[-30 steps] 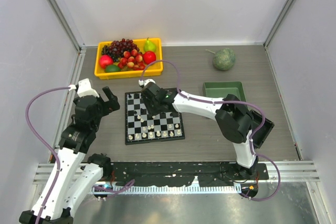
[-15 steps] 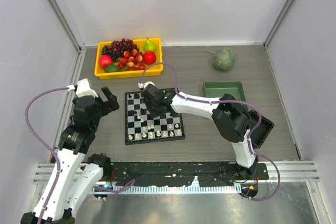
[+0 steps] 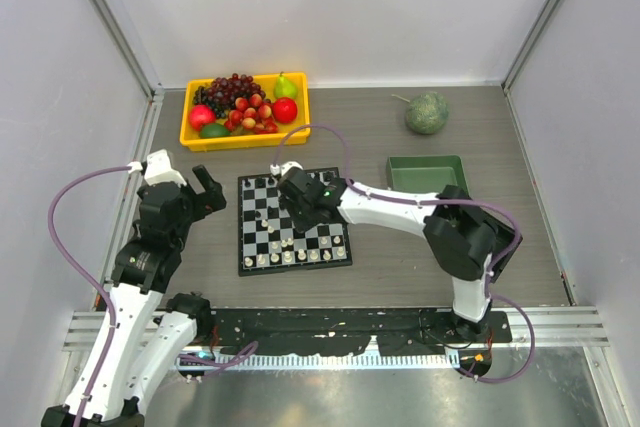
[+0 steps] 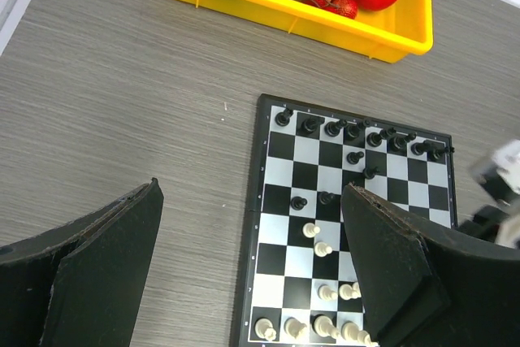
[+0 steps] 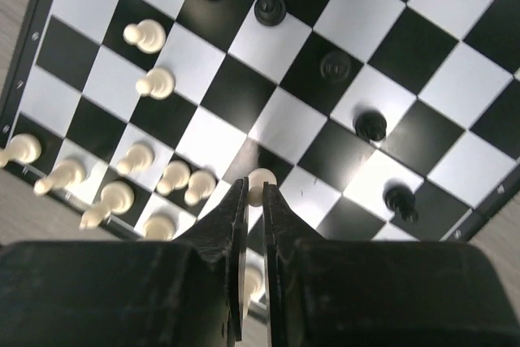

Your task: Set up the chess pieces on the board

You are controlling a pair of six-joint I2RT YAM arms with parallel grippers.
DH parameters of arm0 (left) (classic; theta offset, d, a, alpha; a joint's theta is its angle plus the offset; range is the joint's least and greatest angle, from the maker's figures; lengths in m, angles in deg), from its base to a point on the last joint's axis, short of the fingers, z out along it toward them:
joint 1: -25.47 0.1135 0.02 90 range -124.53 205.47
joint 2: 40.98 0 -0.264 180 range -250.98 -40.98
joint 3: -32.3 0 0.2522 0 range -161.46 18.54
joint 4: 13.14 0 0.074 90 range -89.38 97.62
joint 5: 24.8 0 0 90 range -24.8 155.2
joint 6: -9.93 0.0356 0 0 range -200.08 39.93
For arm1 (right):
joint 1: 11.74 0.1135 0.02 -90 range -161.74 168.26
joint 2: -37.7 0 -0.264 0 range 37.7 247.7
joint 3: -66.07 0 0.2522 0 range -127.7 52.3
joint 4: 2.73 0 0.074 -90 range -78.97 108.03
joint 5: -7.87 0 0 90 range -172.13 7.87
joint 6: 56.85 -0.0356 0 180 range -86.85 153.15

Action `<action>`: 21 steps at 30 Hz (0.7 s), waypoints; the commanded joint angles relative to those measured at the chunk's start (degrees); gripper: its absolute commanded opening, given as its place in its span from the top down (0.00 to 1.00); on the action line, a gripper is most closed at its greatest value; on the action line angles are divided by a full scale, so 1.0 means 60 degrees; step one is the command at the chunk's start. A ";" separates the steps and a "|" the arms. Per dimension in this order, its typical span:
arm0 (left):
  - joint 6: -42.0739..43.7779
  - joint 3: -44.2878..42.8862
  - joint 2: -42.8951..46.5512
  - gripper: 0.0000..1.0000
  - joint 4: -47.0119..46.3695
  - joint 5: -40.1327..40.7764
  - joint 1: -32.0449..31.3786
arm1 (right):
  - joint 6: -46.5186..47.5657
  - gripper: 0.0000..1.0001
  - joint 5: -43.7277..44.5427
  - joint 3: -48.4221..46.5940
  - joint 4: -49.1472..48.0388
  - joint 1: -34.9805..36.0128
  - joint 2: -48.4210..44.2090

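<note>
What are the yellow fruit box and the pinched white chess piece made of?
The yellow rectangular fruit tray looks like moulded plastic: smooth, even colour, rounded glossy rim. The small cream-white chess piece in the right gripper is probably plastic too, smooth with soft sheen; painted wood is possible.

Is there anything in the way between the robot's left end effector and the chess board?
No, nothing visible is in the way. The open left end effector hangs just left of the board, with only bare table between them. The yellow fruit tray sits farther back, out of that path.
</note>
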 commanded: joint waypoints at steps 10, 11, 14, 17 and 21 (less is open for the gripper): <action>0.0070 0.0033 -0.0044 0.01 -0.0563 -0.0239 0.0122 | -0.0722 0.90 0.0129 0.1824 -0.0715 0.0196 -0.2014; 0.0070 0.0047 -0.0015 0.01 -0.0563 -0.0254 0.0122 | -0.0723 0.89 0.0114 0.1868 -0.0715 0.0225 -0.1970; 0.0070 0.0062 0.0029 0.01 -0.0563 -0.0254 0.0122 | -0.0752 0.89 0.0055 0.1941 -0.0774 0.0283 -0.1853; 0.0070 0.0033 0.0102 0.01 -0.0548 -0.0239 0.0151 | -0.0766 0.89 0.0099 0.1985 -0.0789 0.0313 -0.1707; 0.0070 0.0077 0.0132 0.01 -0.0519 -0.0254 0.0151 | -0.0781 0.89 0.0085 0.1985 -0.0833 0.0313 -0.1662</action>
